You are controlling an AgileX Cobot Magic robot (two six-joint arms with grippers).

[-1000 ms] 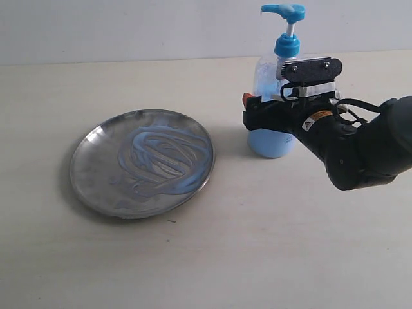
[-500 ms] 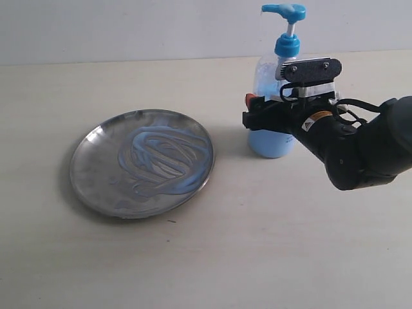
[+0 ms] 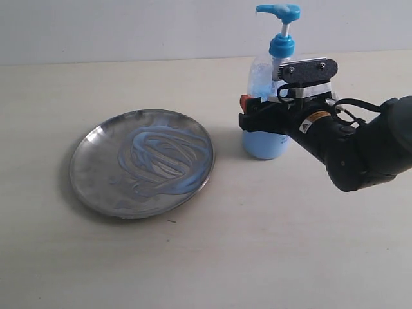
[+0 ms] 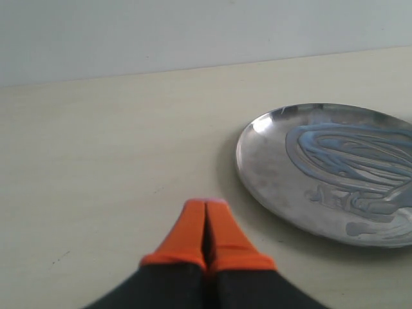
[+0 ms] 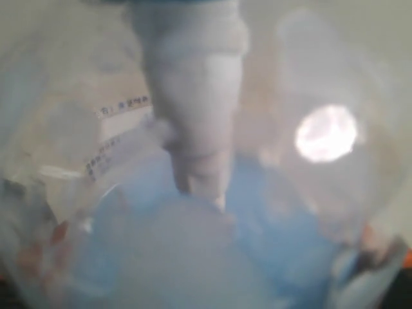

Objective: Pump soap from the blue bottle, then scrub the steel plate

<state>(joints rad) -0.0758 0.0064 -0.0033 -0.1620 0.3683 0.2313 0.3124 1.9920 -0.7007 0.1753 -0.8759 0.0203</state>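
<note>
The blue bottle [image 3: 264, 140] is being clasped around its middle by the right gripper [image 3: 246, 111], with one jaw set behind it and one in front. It is being held upright to the right of the steel plate [image 3: 82, 158], clearly apart from it. The plate is being borne flat by the table [image 3: 270, 257], with swirls of pale blue soap [image 3: 164, 161] being shown across its middle, and the left gripper [image 4: 206, 226] is being held back away from the plate, its orange pads [image 4: 187, 232] being pressed together.
</note>
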